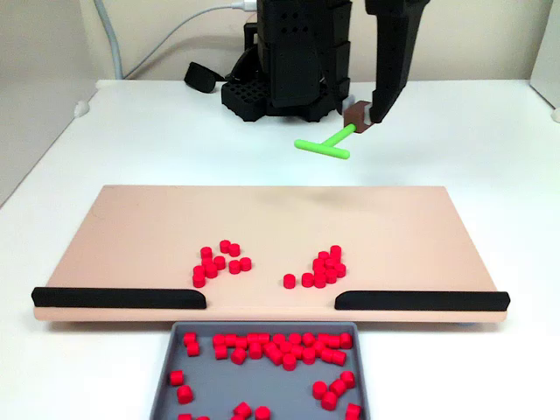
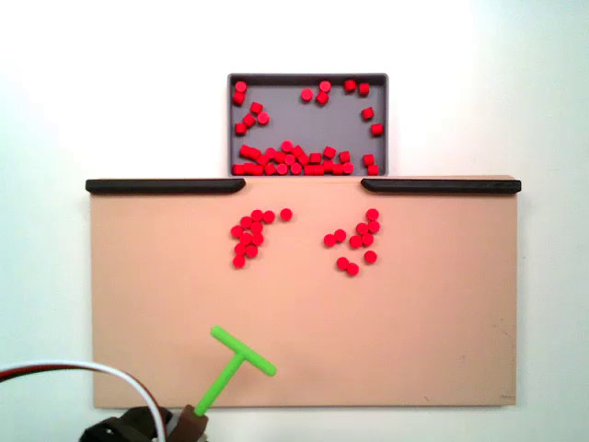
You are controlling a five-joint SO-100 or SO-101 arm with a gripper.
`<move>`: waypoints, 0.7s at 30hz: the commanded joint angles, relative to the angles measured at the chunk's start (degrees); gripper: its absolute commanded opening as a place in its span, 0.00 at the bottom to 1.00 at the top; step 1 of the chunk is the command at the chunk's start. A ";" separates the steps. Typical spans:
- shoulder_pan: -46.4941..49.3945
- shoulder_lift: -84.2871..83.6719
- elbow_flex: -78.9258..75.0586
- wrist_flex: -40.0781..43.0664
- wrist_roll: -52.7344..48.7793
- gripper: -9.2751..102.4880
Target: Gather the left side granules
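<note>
A cluster of tiny bright red plastic granules point(image 1: 220, 262) point(image 2: 353, 241) lies on the tan flat board point(image 1: 131, 227) point(image 2: 442, 322), left of a second red cluster point(image 1: 322, 268) in a fixed view. Well behind, the black gripper point(image 1: 367, 115) clasps the green T-shaped pusher point(image 1: 325, 144) point(image 2: 235, 362) by the brown block at the end of its stem. A grey tray point(image 1: 163, 376) point(image 2: 304, 78) holds more red pellets.

A smooth white table point(image 1: 490, 149) fills both fixed views, evenly and softly lit with faint shadows. Behind the table's far edge stands a plain cream wall point(image 1: 157, 35), and a pale grey cable point(image 1: 112, 39) runs down it at the left.
</note>
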 commanded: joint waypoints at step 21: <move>-5.27 -22.85 -27.51 -0.35 36.56 0.08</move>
